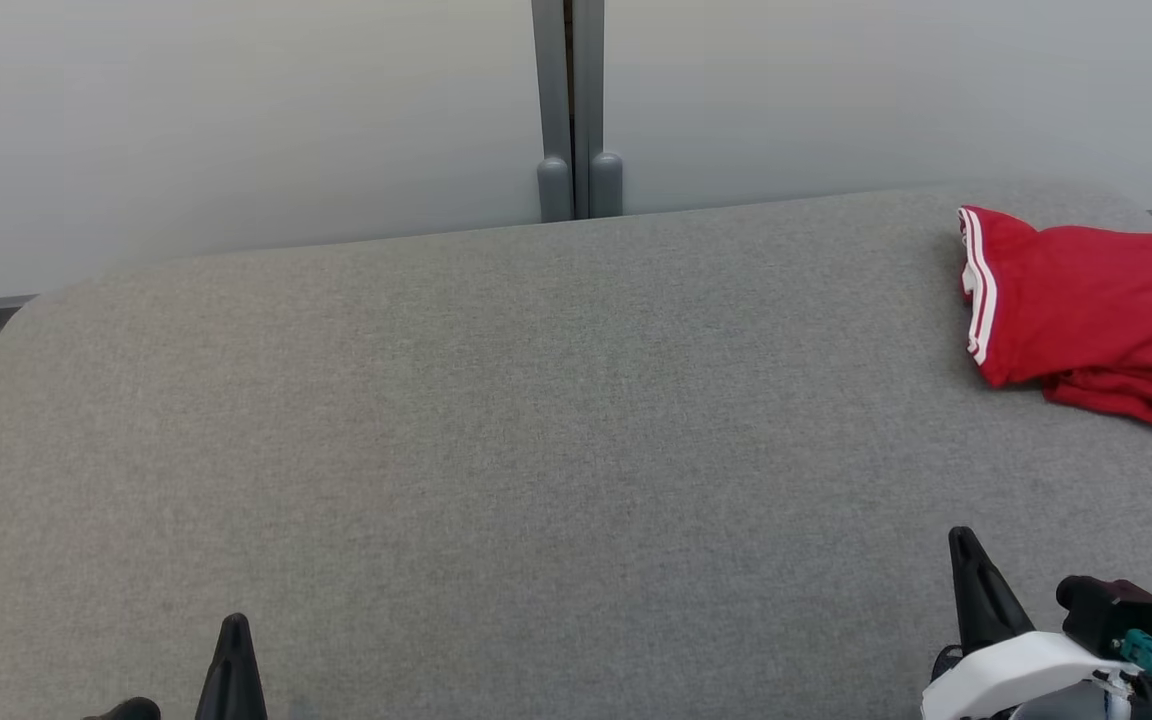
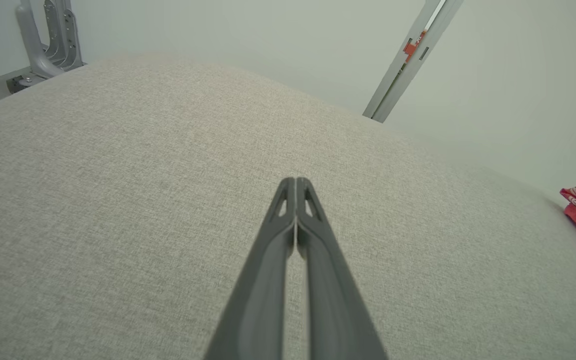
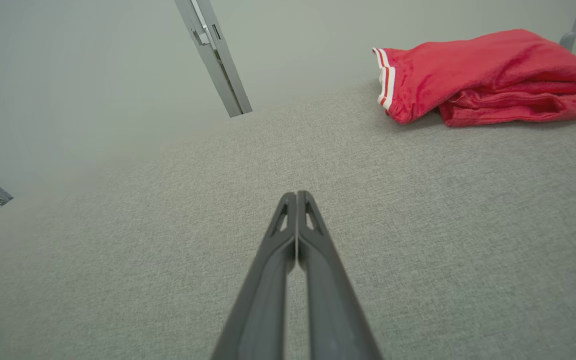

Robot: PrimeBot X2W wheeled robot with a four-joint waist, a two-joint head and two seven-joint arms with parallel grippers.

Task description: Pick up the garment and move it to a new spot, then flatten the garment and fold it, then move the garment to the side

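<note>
Pointing out over the table [image 1: 536,420], left claw [image 2: 295,182] and right claw [image 3: 296,195] are both pinched fully together, nothing between the fingers. Garment [image 3: 483,75], red with white stripes, lies bunched ahead and right of the right claw, well apart from it, and far right of the left claw. Head view cuts off its right edge and most of both claws. Can't tell if the tips touch the table.

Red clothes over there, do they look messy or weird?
A little. The red clothes sit folded at the far right of the grey table, close to its edge, and a bottom layer pokes out crumpled from under the smooth top. Nothing looks torn or spilled.
</note>
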